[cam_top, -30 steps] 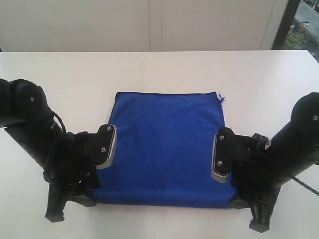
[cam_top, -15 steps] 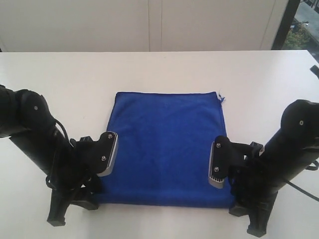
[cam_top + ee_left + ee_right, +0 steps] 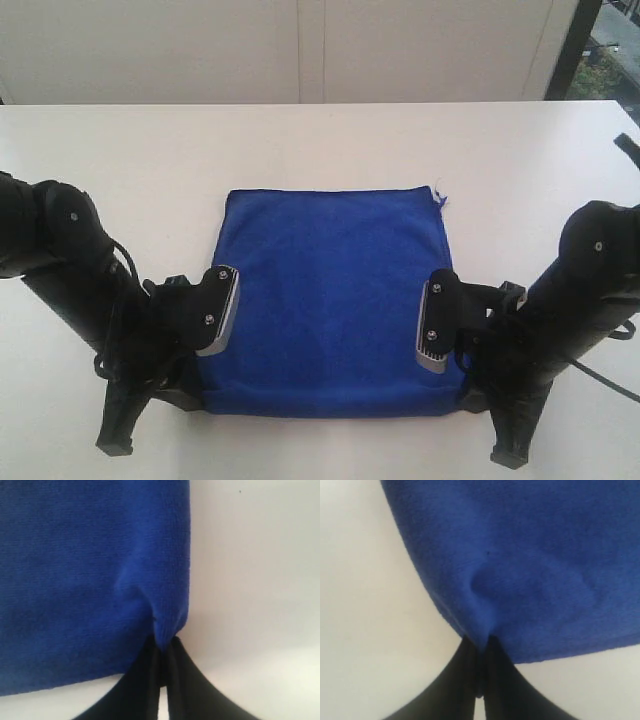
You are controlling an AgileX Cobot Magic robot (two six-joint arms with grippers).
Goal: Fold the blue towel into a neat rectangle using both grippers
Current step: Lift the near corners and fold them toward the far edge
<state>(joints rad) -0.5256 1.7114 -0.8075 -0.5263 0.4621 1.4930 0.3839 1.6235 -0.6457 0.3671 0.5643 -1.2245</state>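
Left fingers (image 3: pixel 142 680) clamp one near corner of the blue towel (image 3: pixel 330 290), right fingers (image 3: pixel 505 680) the other. The towel lies flat on the table (image 3: pixel 150 150), with the left arm (image 3: pixel 70 260) and right arm (image 3: pixel 580 290) slanting down beside it.

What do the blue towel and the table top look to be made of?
The blue towel: soft cloth, likely microfibre, with a matte fuzzy nap; it puckers where the left claw pinches it. The table: smooth, plain white, hard-looking, perhaps laminate or painted board; the pictures leave that open.
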